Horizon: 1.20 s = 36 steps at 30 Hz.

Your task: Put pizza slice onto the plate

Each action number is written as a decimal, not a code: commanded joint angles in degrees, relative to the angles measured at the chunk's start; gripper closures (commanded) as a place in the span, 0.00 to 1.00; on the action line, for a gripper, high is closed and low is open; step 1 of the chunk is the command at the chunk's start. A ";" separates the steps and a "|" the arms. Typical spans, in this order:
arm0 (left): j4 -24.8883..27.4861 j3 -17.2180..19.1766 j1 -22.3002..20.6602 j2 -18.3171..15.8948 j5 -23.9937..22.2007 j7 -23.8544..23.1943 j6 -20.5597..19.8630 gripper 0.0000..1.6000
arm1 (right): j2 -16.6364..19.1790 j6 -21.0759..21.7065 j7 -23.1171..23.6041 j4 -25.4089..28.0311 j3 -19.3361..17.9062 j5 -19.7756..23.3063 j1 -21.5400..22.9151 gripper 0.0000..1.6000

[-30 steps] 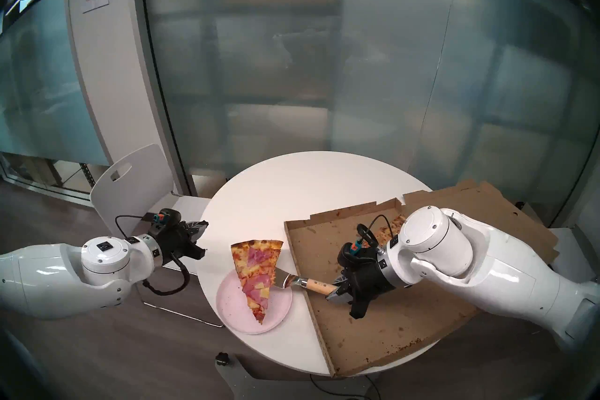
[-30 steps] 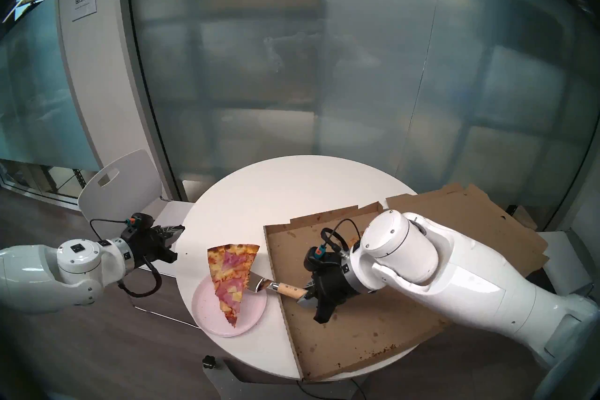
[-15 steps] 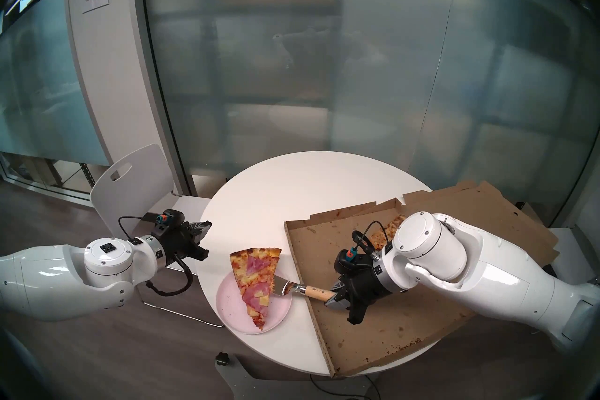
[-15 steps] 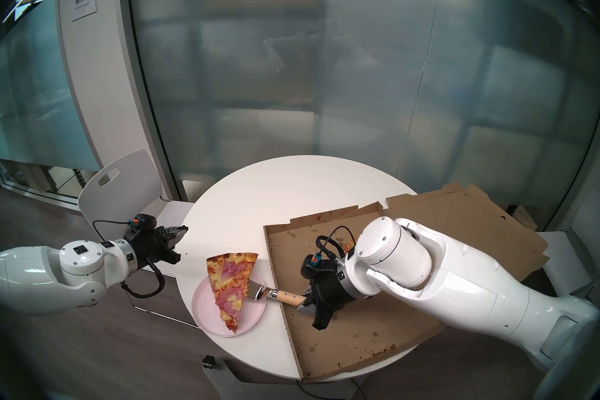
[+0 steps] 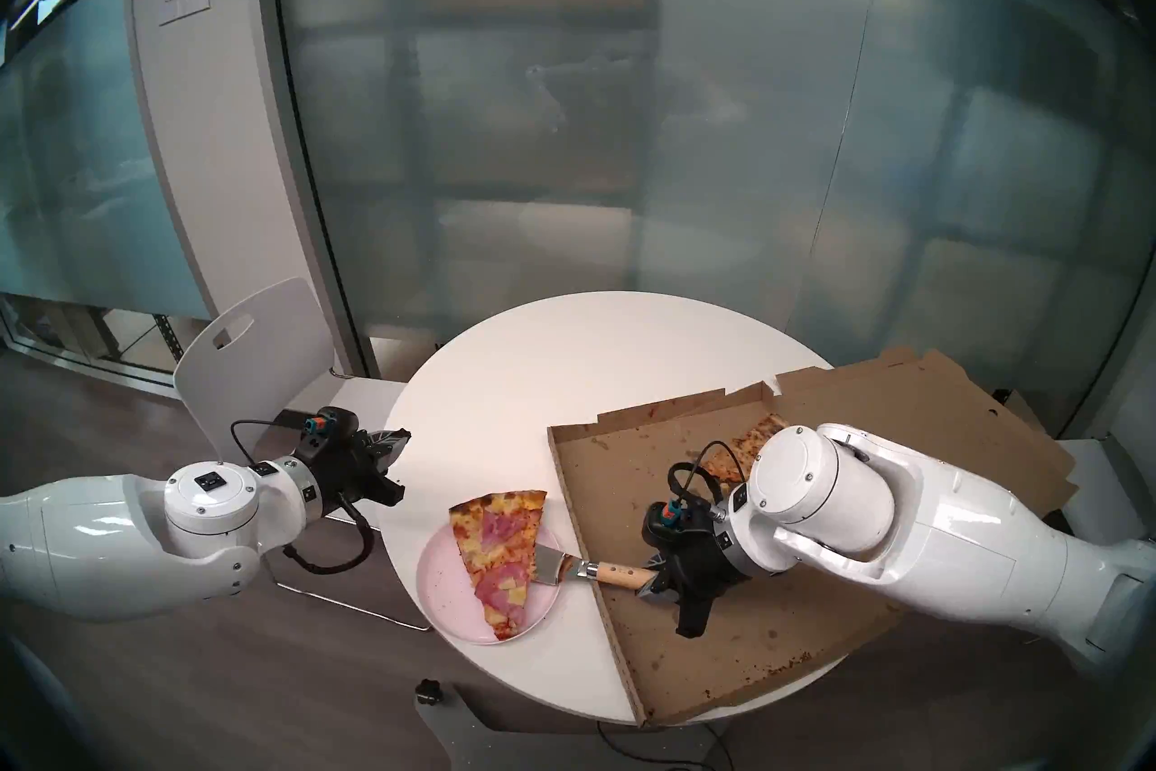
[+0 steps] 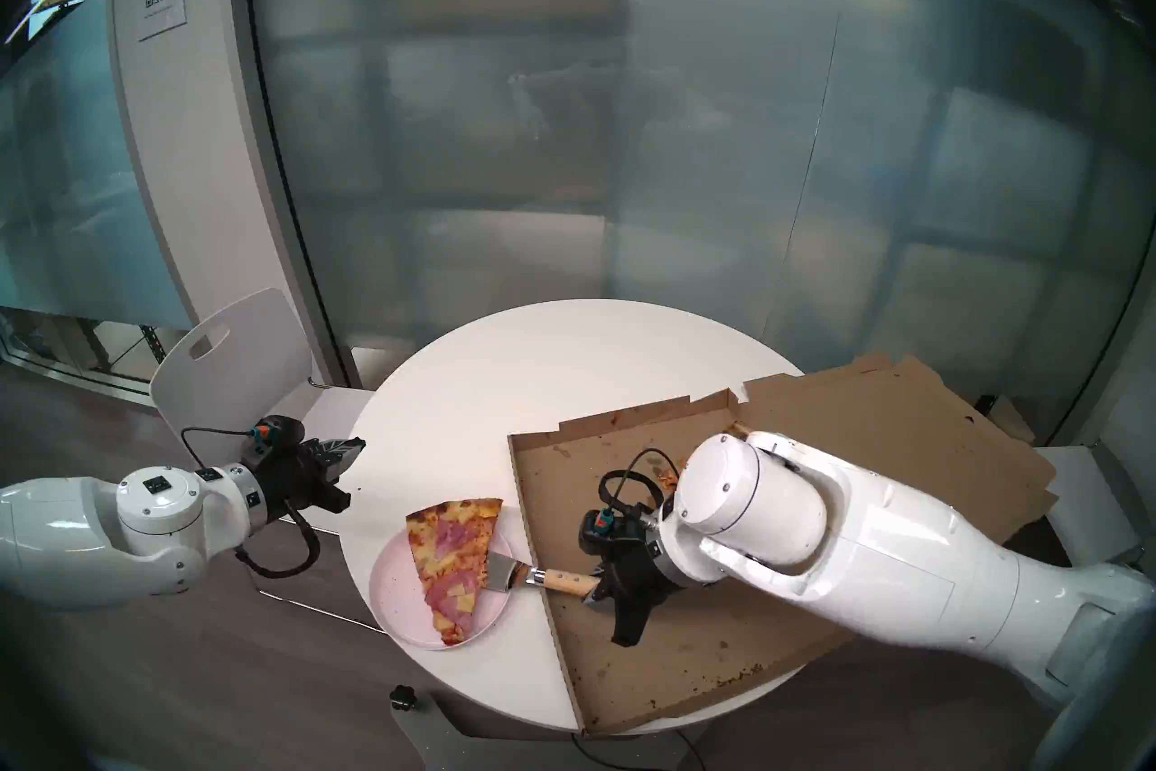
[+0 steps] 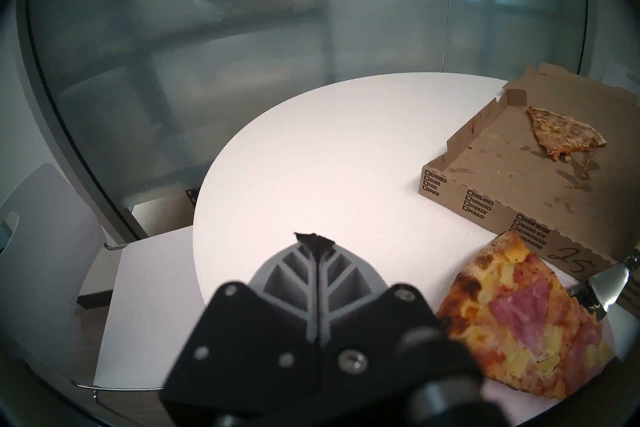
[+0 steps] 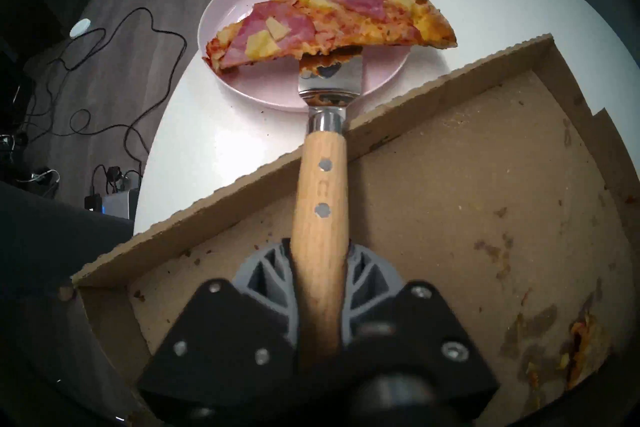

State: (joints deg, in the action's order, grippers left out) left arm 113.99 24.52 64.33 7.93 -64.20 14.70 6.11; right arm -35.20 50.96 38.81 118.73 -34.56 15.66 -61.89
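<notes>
**Slice resting over plate on spatula**

Right gripper [image 8: 320,263] is clamping the spatula [image 8: 322,180] handle. Blade is lying under the pizza slice [image 5: 500,554], which is sitting across the plate [image 5: 441,588], crust overhanging. Left gripper [image 7: 314,241] is hovering pressed together, holding nothing.

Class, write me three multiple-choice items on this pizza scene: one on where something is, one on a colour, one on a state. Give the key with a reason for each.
1. Where is the plain slice?
A. in the open pizza box
B. on the plate
C. on the chair

2. What colour is the plate?
A. blue
B. pale pink
C. black

3. What is the right tool doing?
A. standing open
B. gripping the ham slice
C. shut on the spatula's wooden handle

Key: A, it lies in the box's far corner; B, the pink rim shows beside the ham slice; C, the handle sits clamped between its fingers.
</notes>
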 commanded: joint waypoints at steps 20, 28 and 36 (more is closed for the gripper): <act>-0.06 0.51 -0.86 0.55 -0.62 -0.04 0.19 1.00 | 1.27 -1.11 2.28 4.90 4.52 -10.63 5.66 1.00; -0.40 0.45 -0.85 0.80 -0.72 0.37 0.56 1.00 | 0.61 -1.81 1.83 4.57 4.47 -12.28 6.07 1.00; -1.12 0.42 -0.99 1.34 -0.83 0.38 0.68 1.00 | -0.70 -1.73 2.67 4.01 4.20 -13.89 7.90 1.00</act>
State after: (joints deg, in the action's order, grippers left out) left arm 113.21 24.27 64.00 8.97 -65.17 15.03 6.17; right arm -34.49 49.68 41.29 122.33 -29.44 2.67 -56.61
